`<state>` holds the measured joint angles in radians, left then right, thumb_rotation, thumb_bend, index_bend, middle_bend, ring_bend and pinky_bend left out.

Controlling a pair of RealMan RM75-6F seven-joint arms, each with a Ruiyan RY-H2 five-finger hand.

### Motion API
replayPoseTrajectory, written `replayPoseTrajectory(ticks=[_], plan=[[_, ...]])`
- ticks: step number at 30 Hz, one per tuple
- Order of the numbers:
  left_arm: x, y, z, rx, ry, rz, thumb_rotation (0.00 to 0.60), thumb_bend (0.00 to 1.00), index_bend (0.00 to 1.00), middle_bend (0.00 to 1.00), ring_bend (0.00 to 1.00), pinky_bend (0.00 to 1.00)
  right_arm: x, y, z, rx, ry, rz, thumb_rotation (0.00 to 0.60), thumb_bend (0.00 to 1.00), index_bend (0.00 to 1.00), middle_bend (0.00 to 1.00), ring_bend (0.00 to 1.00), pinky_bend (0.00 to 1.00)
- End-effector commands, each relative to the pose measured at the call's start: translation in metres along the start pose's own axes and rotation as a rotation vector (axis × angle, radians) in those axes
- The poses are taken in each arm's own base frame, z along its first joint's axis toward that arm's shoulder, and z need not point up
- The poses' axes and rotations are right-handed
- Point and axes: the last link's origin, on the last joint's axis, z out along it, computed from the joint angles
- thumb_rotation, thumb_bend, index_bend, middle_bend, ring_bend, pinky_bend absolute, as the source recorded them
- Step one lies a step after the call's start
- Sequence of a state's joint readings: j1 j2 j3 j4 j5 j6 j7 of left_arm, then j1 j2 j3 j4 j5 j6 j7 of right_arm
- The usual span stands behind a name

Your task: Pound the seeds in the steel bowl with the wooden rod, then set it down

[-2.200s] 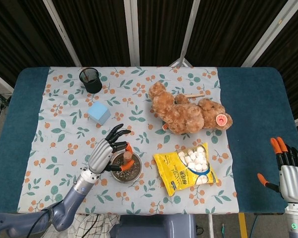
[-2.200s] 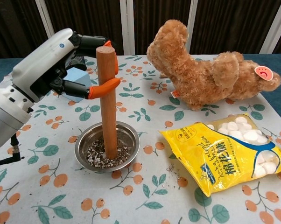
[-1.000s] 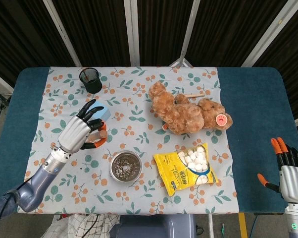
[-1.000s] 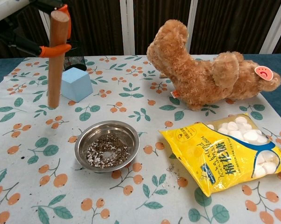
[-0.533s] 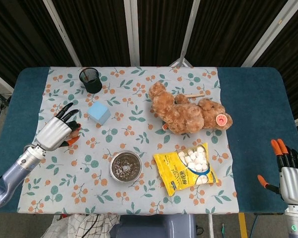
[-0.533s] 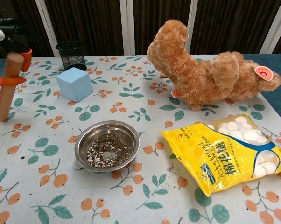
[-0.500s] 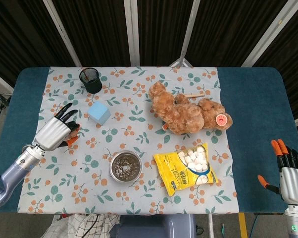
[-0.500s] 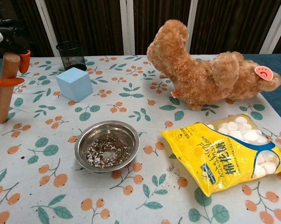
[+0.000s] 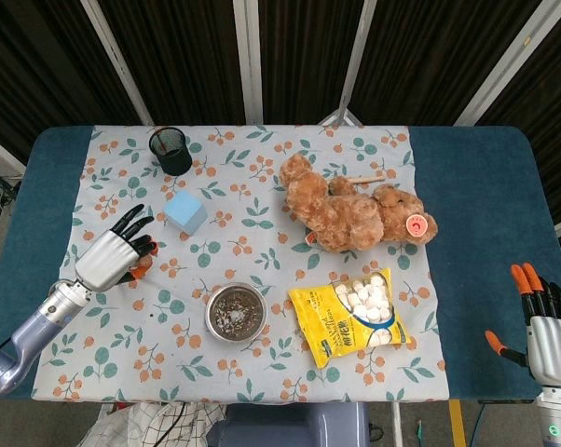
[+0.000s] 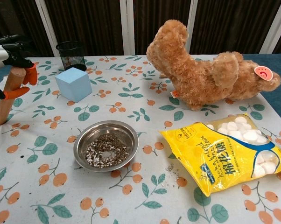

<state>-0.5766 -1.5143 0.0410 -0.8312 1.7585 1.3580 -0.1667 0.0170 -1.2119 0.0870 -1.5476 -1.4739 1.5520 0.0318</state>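
Standing at the far left of the flowered cloth, the plain wooden rod (image 10: 7, 97) leans a little, its lower end resting on or just above the cloth; a moment ago it hung upright in the air, and before that it stood in the bowl. The robot's left hand (image 9: 113, 255), silver with black fingers and orange tips, still pinches the rod near its top while the other fingers spread. Pounding looks finished, and the setting down seems nearly done; only laying the rod on its side and the release remain.

Behind the rod sits a black mesh cup (image 10: 71, 54), with a pale blue foam cube (image 10: 73, 82) beside it. Nearer the middle front, the round steel bowl (image 10: 105, 145) holds crushed dark and pale seeds (image 10: 104, 155), well apart from the rod. Right of it lies a yellow bag of white marshmallows (image 10: 228, 158), and behind that a brown plush bear (image 10: 201, 75) on its side. At the far right, off the cloth, the right hand (image 9: 547, 331) holds nothing, fingers apart and pointing up
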Motion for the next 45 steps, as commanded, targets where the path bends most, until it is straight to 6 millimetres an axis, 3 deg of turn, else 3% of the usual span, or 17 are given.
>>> replayPoseTrajectory(ticks=[1,11,34,40,45], plan=[[-0.002,0.001,0.002,0.012,0.002,-0.004,0.600,0.74,0.45,0.48,0.17,0.05,0.001,-0.001,0.002,0.002,0.002,0.000,0.600,0.23,0.00,0.00,0.00,0.00],[-0.002,0.011,0.020,0.050,0.015,-0.025,0.600,0.52,0.28,0.30,0.11,0.03,0.004,-0.003,0.008,0.001,0.003,0.000,0.600,0.23,0.00,0.00,0.00,0.00],[0.032,0.026,0.039,0.050,0.113,-0.088,0.600,0.48,0.22,0.23,0.09,0.03,0.000,-0.001,0.000,0.001,0.001,-0.004,0.600,0.23,0.00,0.00,0.00,0.00],[0.039,0.027,0.034,0.079,0.138,-0.125,0.600,0.38,0.22,0.19,0.06,0.02,0.000,-0.001,0.001,0.005,0.005,-0.004,0.600,0.23,0.00,0.00,0.00,0.00],[0.054,0.024,0.002,0.189,0.152,-0.209,0.600,0.28,0.13,0.14,0.01,0.00,0.000,-0.001,0.001,0.004,0.002,-0.005,0.600,0.23,0.00,0.00,0.00,0.00]])
